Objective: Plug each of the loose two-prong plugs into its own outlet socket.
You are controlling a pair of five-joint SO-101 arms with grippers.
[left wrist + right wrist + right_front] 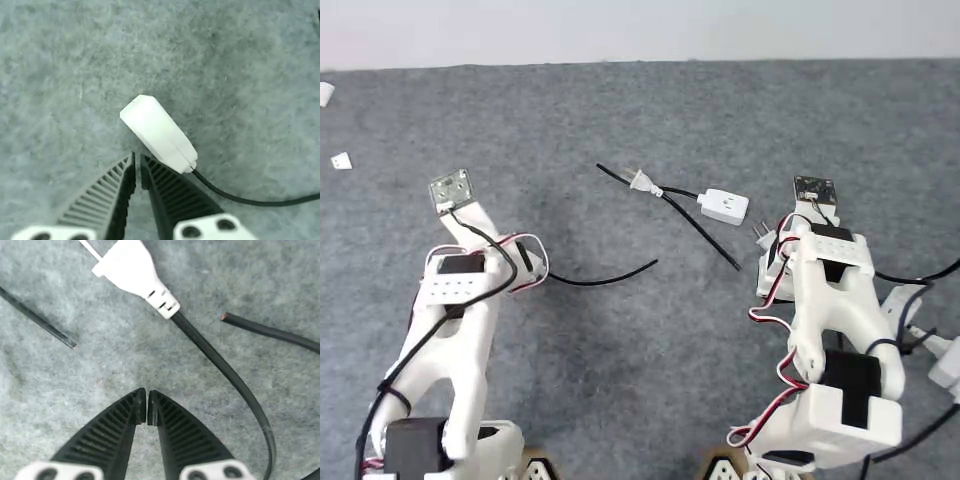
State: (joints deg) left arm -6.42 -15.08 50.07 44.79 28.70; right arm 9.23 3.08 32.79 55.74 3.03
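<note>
My left gripper [137, 167] is shut with nothing in it, its tips just short of a white socket block [157, 132] that lies on the grey carpet with a black cable [240, 199] leaving its near end. My right gripper [146, 407] is shut and empty too, a short way from a white two-prong plug [132, 270] on a thick black cable [225, 370]. In the high view a second white plug [640, 182] and a white socket block [724, 205] lie between the arms toward the back, and another plug [762, 232] pokes out beside the right arm [830, 290].
Cut ends of black cable [223, 316] lie on the carpet near the right gripper. A loose black cable [605, 278] curves out from under the left arm [460, 300]. Small white scraps [340, 160] sit at the far left. More white plugs and cables [930, 350] lie at the right edge.
</note>
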